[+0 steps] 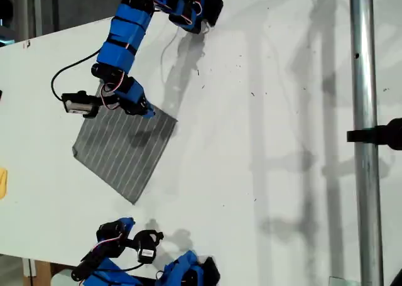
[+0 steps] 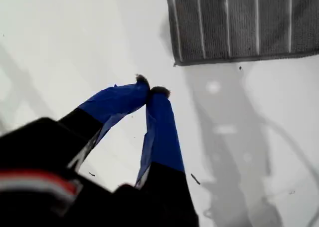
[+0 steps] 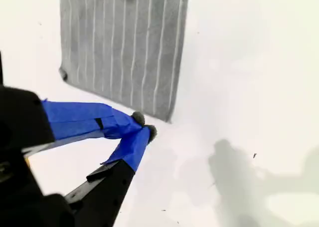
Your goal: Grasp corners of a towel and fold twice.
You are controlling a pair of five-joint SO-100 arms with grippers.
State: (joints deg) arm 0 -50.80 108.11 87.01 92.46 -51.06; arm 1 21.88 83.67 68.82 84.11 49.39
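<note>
1. The towel (image 1: 125,151) is lying flat on the white desk (image 1: 264,173), left of centre in the exterior view. It is turned like a diamond with its stripes running diagonally.
2. No fold is showing in any view, and the cloth is looking like a single spread layer. I am judging the task as barely begun: no corner is being held, and both folds are remaining.
3. My first gripper (image 2: 151,87) is hovering over bare desk. Its blue fingers (image 2: 159,127) are pressing together at the tips and holding nothing. A towel corner (image 2: 175,61) is lying ahead of the tips, clearly apart from them.
4. My second gripper (image 3: 144,126) is also showing its fingers (image 3: 79,119) meeting at the tips, with nothing between them. The nearest corner (image 3: 168,118) is sitting just beside those tips, but they are above it and not touching it.
5. In the exterior view one arm is reaching in at the upper left, with its blue tip over the towel's upper edge. Another arm is waiting at the bottom, below the lowest corner. I am not matching either arm to a wrist view with confidence.
</note>
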